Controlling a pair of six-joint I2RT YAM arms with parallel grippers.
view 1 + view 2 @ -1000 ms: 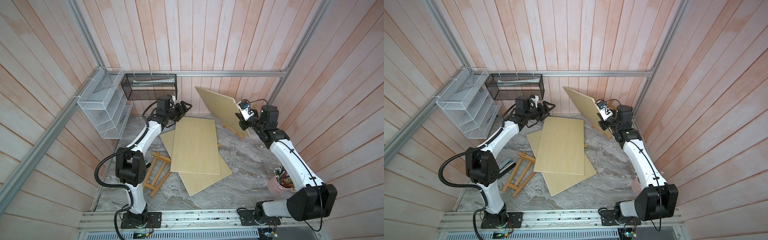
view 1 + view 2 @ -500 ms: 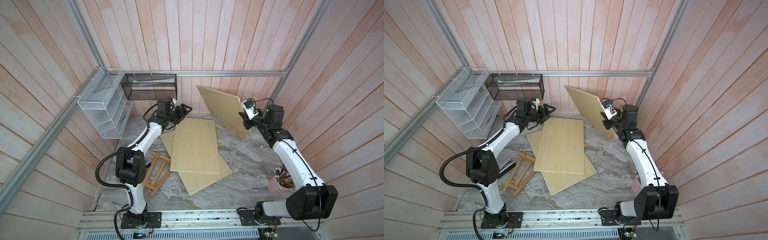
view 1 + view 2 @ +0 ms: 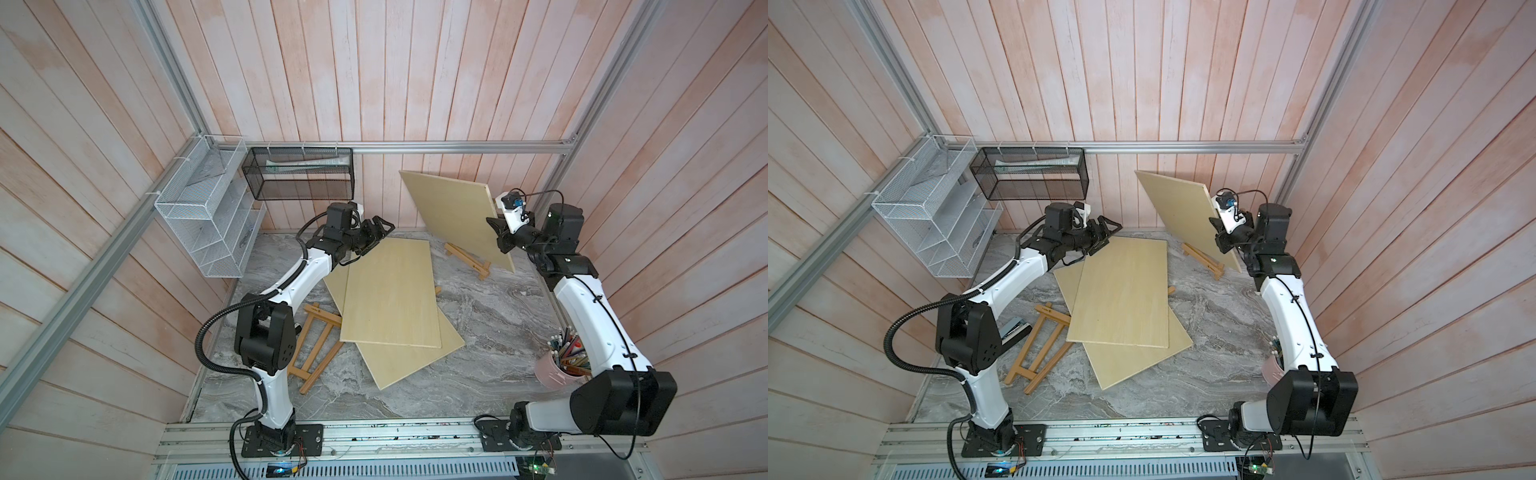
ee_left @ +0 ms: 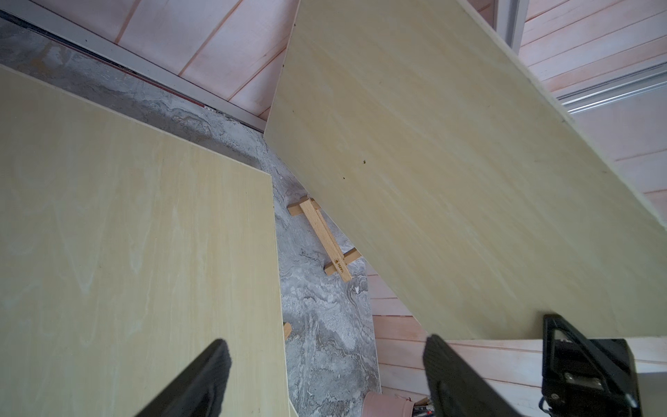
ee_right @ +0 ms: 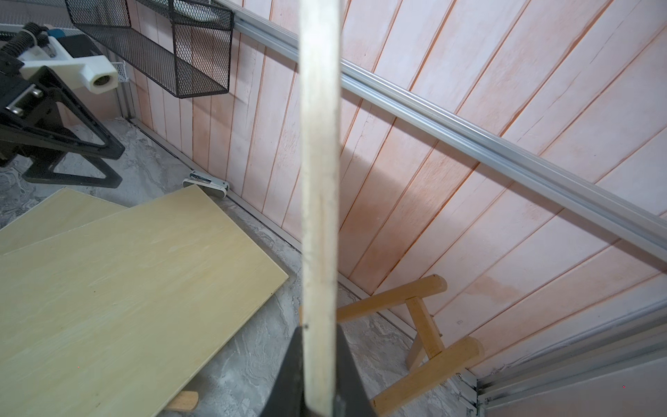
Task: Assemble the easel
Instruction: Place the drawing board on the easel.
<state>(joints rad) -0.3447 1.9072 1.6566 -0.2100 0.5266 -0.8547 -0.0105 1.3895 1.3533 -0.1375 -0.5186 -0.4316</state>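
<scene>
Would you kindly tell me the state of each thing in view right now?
Left tool: open, empty.
Right tool: shut on raised board.
Raised board: tilted, gripped by its edge.
Top board: flat on lower board.
Lower board: flat on table.
Left easel: lying flat.
Back easel: partly hidden.
Cup: upright, holds pencils.

left arm (image 3: 305, 274) extended forward, left pincer (image 3: 376, 236) spread wide, right arm (image 3: 590, 316) lifted, right pincer (image 3: 499, 235) clamped tight
</scene>
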